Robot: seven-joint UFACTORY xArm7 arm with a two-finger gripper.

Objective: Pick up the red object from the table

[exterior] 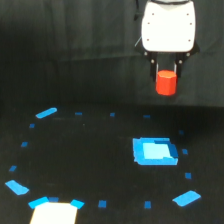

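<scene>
The gripper [166,75] hangs from a white housing [168,26] near the top of the exterior view, towards the exterior view's right. Its two dark fingers [156,70] are closed in on the upper part of the red object [166,83], a small red-orange block with faceted sides, which sticks out below the fingertips. The block is lifted well clear of the table [90,160], the wide black surface that fills the lower part of the view.

On the table, below the block and slightly lower in the picture, lies a larger flat bright-blue piece [154,151] (roughly square, with a paler centre). Small blue tape marks [102,204] form a loose ring around the middle of the surface, with longer blue strips at a few spots, one at the upper left [46,113] and one at the lower right [186,198]. A pale, bright patch [54,213] sits at the bottom edge towards the exterior view's left
</scene>
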